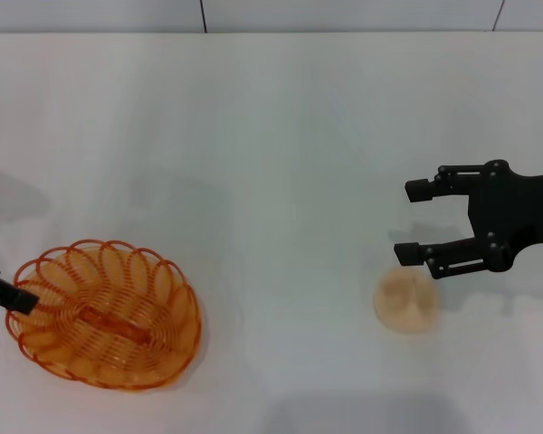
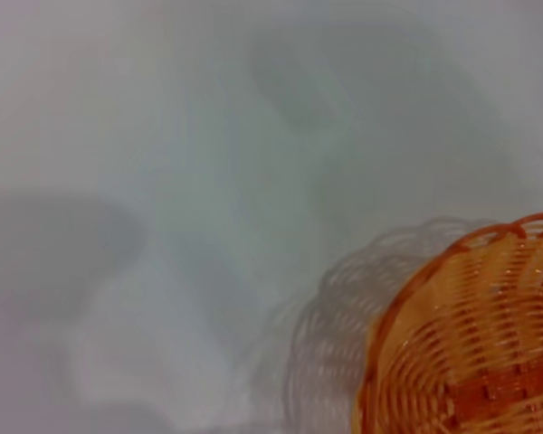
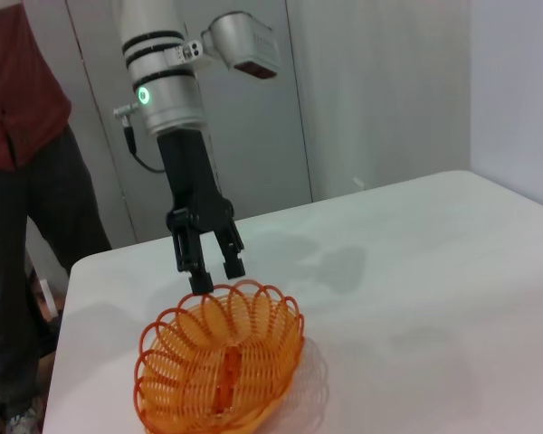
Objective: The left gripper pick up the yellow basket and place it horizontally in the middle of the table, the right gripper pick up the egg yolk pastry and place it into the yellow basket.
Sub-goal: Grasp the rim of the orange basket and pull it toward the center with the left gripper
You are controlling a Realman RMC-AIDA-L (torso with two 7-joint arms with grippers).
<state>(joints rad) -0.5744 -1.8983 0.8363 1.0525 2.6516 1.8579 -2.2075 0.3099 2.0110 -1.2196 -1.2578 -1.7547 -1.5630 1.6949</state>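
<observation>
My left end effector (image 3: 215, 274) hangs spread at the yellow basket's (image 1: 107, 314) far-left rim; a thin wire-loop grab could slip or tip it. The basket sits empty on the tabletop (image 1: 271, 163). My right end effector (image 1: 414, 221) is wide, just beyond the egg yolk pastry (image 1: 406, 301).

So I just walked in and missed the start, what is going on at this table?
A two-armed robot is working over a white table. Its left gripper is open, right at the rim of the yellow basket, which sits on the robot's left side of the table, not in the middle. The right gripper hangs open just above and behind the egg yolk pastry, not touching it. The pastry lies on the table, not yet in the basket.
</observation>
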